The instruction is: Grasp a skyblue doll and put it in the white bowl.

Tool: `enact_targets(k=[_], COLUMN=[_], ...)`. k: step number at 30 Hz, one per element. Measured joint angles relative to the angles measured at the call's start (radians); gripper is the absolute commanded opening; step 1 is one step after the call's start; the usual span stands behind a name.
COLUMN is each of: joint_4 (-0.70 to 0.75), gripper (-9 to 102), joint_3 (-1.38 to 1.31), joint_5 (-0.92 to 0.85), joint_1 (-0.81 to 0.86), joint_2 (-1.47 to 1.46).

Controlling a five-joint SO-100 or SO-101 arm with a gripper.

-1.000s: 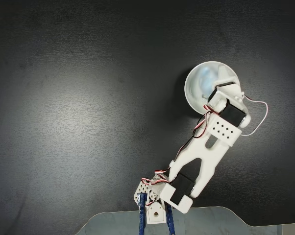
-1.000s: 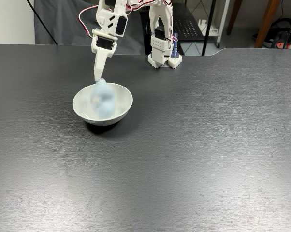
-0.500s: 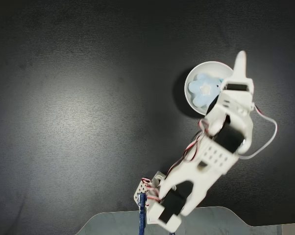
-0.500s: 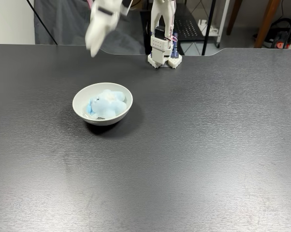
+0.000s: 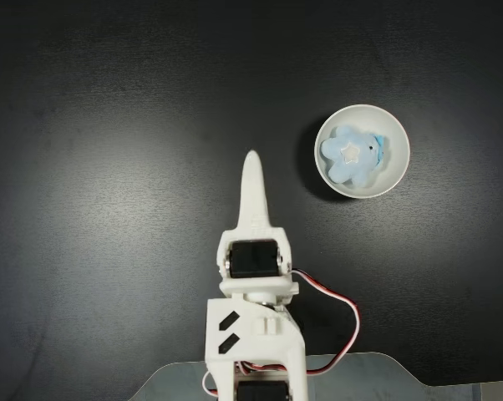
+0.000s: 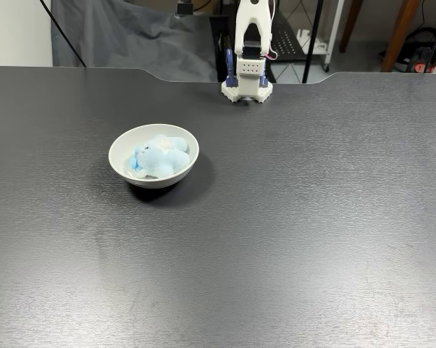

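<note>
Black table [image 6: 290, 217]: skyblue doll [image 5: 353, 154] inside white bowl [image 5: 395, 167].

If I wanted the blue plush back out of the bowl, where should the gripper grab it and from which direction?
Probably straight down from above. The skyblue doll lies inside the white bowl, whose rim blocks any sideways approach. It lies star side up, so pinch across the soft middle, fingers going into gaps between the rounded lobes. The gripper is off to the side of the bowl.
</note>
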Motion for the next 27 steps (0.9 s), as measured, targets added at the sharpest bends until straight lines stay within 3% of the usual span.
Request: enact_targets(k=[4, 9, 13, 17, 21, 27], joint_4=[0.015, 0.017, -0.017, -0.153, -0.275, -0.305], gripper=[11, 13, 9, -2, -1, -1], joint_3=[0.005, 0.137, 0.333, 0.589, 0.916, 1.325], joint_5=[0.011, 0.014, 0.028, 0.063, 0.149, 0.209], joint_1=[-0.011, -0.005, -0.012, -0.018, -0.017, -0.014], joint_2=[0.002, 0.095, 0.284, 0.482, 0.652, 0.917])
